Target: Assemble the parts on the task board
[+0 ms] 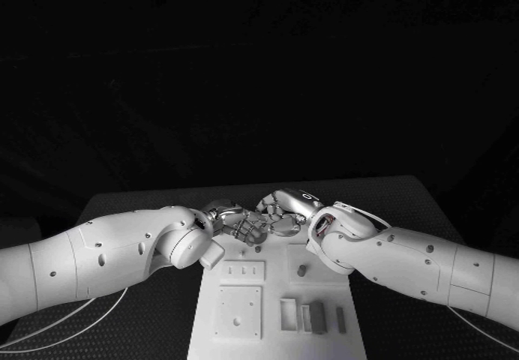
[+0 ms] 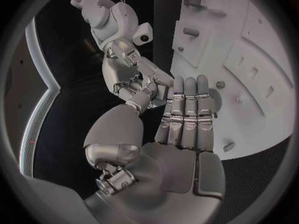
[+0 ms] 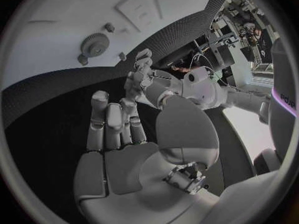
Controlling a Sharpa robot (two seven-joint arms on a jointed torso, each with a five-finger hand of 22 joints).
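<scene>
Silver fingers [image 2: 187, 109] of both hands partly curled, holding nothing; task board [image 1: 271, 330] beneath, apart.

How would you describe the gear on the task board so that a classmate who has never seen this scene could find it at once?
Start at the white task board in the right wrist view and go to its edge beside the black table. There a gear lies flat among small studs. It alone is a wide disc with a toothed rim.
</scene>
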